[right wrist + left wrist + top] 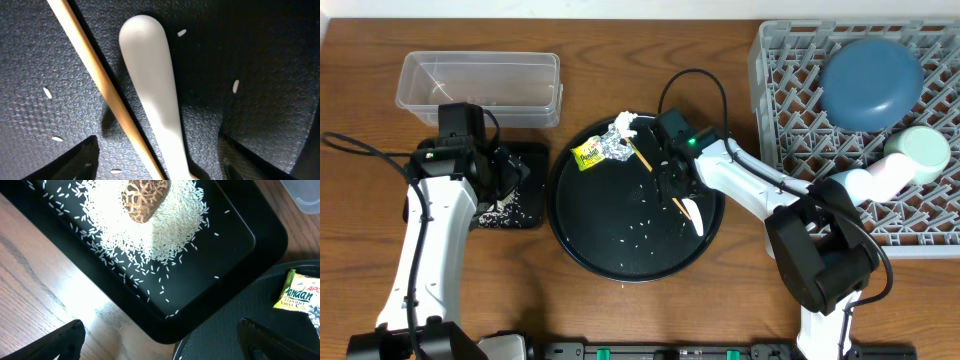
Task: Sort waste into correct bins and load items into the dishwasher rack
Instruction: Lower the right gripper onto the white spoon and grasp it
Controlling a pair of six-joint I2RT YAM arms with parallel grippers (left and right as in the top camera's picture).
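Two things, not one, lie between the jaws of the right gripper [159,152] as it hangs low over the round black tray [610,235] at mid-desk: the white spoon [150,90] and a wooden stick [97,82] that runs close along its left side. The jaws stand partly apart on either side of the pair and hold nothing.

The risk is plain. A squeeze from here could catch the stick along with the spoon, so that the spoon twists, slips from the pads or carries the stick up toward the dishwasher rack [790,110]. Its smooth glaze and narrow handle would not help.

The rack sits at the desk's right edge and already holds the dark blue bowl [872,82] and the mint cup [923,152].

The left gripper [162,341] hangs wide open and empty over the near corner of the shallow black tray [235,245], by the desk's left edge.

Only the right wrist view shows how tightly stick and spoon crowd together; from overhead the gripper's body hides that stretch. The overhead view places the rack, the clear tub [420,90] at the far-left corner, and the yellow wrapper [588,155], foil [613,148] and tissue [625,123] waiting at the round tray's far rim. The left wrist view alone makes out the rice [165,235] heaped round the brown lump [145,200].
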